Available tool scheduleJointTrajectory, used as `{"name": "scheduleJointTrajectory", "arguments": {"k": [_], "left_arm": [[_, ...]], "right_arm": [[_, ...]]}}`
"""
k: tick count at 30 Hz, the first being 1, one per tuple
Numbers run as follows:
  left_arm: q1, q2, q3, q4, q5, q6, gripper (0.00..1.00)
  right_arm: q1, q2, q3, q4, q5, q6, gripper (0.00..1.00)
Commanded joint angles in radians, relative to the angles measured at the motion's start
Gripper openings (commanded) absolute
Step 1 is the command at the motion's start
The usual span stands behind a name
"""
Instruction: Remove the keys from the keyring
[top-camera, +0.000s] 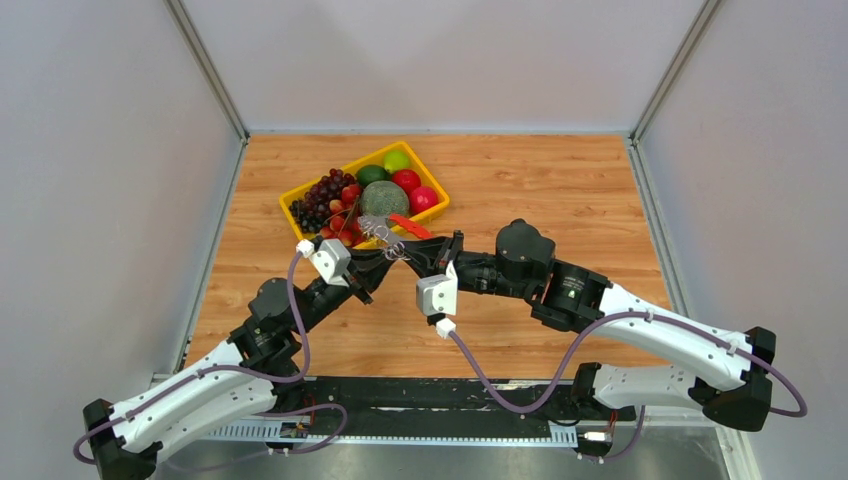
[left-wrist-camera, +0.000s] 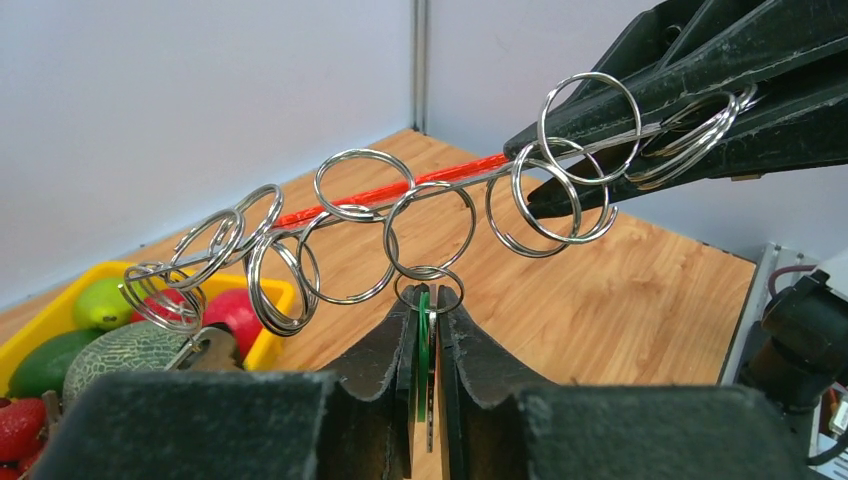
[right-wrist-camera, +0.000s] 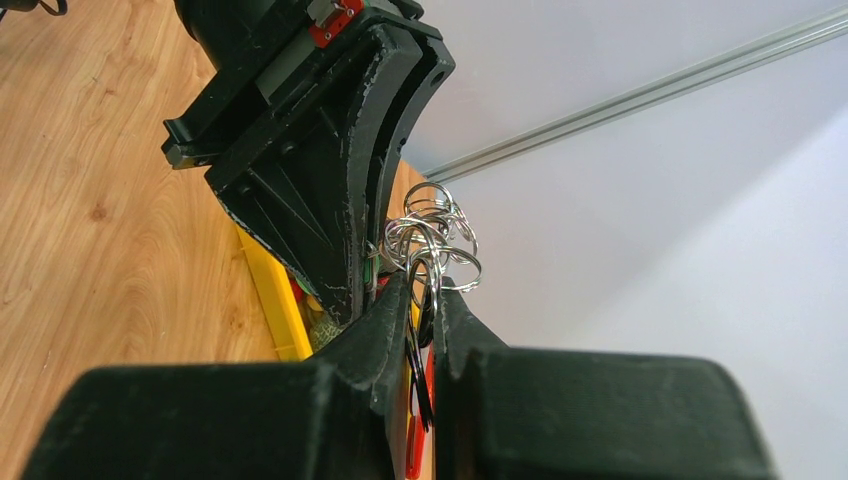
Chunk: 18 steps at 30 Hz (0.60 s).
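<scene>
The red keyring (left-wrist-camera: 390, 190) hangs in the air between both grippers, a straight bar strung with several silver split rings (left-wrist-camera: 345, 185). My left gripper (left-wrist-camera: 428, 305) is shut on a thin silver key with a green tab (left-wrist-camera: 423, 345) that hangs from a small ring below the bar. Another silver key (left-wrist-camera: 205, 345) dangles at the bar's left end, over the fruit. My right gripper (right-wrist-camera: 422, 290) is shut on the keyring's (right-wrist-camera: 414, 450) other end, with rings (right-wrist-camera: 432, 235) bunched above its tips. In the top view the grippers meet at the keyring (top-camera: 410, 228) beside the keys (top-camera: 373, 224).
A yellow tray (top-camera: 330, 175) holding grapes, a melon and other fruit sits just behind the grippers, and its corner (left-wrist-camera: 270, 345) lies under the keyring's left end. Grey walls close off the wooden table (top-camera: 540, 190) on three sides.
</scene>
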Motion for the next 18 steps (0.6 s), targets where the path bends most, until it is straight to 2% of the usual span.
{"name": "scheduleJointTrajectory", "arguments": {"k": [1, 9, 18], "left_arm": [[-0.004, -0.004, 0.035, -0.014, -0.021, -0.014, 0.2], [-0.003, -0.032, 0.019, -0.029, -0.023, -0.026, 0.29], [-0.002, -0.039, 0.006, -0.066, -0.008, -0.025, 0.34]], "right_arm": [[0.002, 0.009, 0.032, 0.062, 0.008, 0.001, 0.0], [0.002, 0.009, 0.034, 0.062, 0.01, -0.002, 0.0], [0.003, 0.006, 0.035, 0.061, 0.009, -0.002, 0.0]]}}
